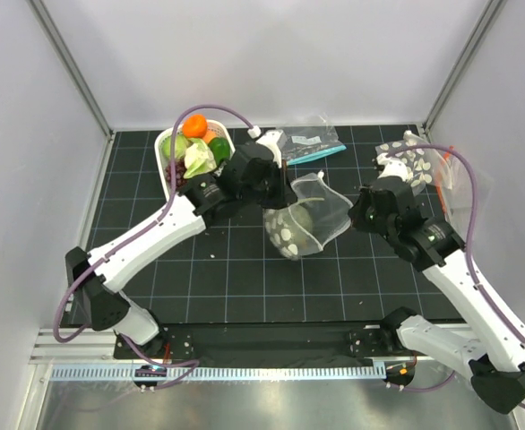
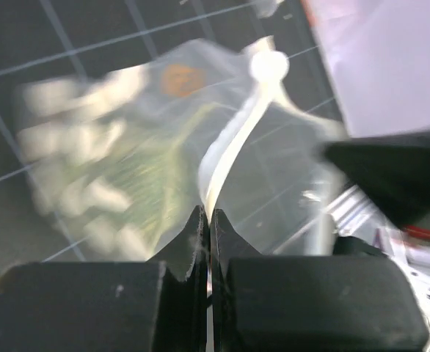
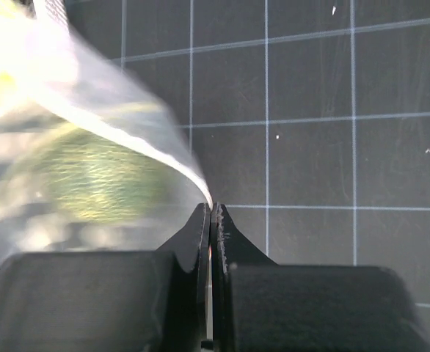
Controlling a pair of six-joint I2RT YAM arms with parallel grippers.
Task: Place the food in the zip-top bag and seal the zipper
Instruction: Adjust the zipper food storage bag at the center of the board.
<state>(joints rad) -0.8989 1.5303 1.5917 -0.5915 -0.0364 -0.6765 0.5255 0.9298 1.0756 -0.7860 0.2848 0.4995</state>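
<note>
At the middle of the black gridded table (image 1: pixel 245 287), the zip-top bag (image 1: pixel 325 208) is held between the two arms, its mouth gaping upward. The left fingers (image 2: pixel 191 246) are pinched flat together on the zipper (image 2: pixel 233 147), and the pale strip runs out from between their tips and curves away. The right fingers (image 3: pixel 194 235) are likewise pressed tight on the opposite side of the rim, with a thin fold of clear film emerging from their tips. Gripping the rim at two opposite points looks meant to tame the floppy mouth, either to spread it for more food or to draw it taut for sealing; I cannot tell which. One piece is already inside: the dark green melon (image 1: pixel 296 224) sits low in the bag and its weight drags the film into a pouch. Whether the bottom rests on the table is unclear. The rest of the food is not in yet: the leafy lettuce or cabbage, an orange piece (image 1: pixel 195 127) and green pieces lie heaped in the white basket (image 1: pixel 164 143) at the far left, just behind the left wrist. Two other bags lie apart, a small clear bag with a teal strip (image 1: pixel 312 141) at the far edge and a dotted bag (image 1: pixel 422 166) behind the right arm. With both arms busy on the rim, one must probably let go to fetch more food, and the mouth may then slump shut
</note>
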